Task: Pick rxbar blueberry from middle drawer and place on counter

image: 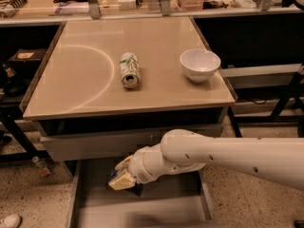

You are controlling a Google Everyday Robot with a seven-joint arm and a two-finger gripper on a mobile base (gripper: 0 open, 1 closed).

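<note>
My gripper (121, 179) is down inside the open middle drawer (90, 213), near its back left, at the end of the white arm (228, 156) that reaches in from the right. A small dark navy piece, the rxbar blueberry (136, 190), shows right under the gripper's lower right side; most of it is hidden by the gripper. The beige counter (85, 84) with its white arc mark lies above the drawer.
A green-white drink can (129, 69) lies on its side mid-counter. A white bowl (200, 64) stands near the counter's right edge. A grey drawer front (95, 146) sits just above the open drawer. Cluttered shelves stand behind, and table legs to both sides.
</note>
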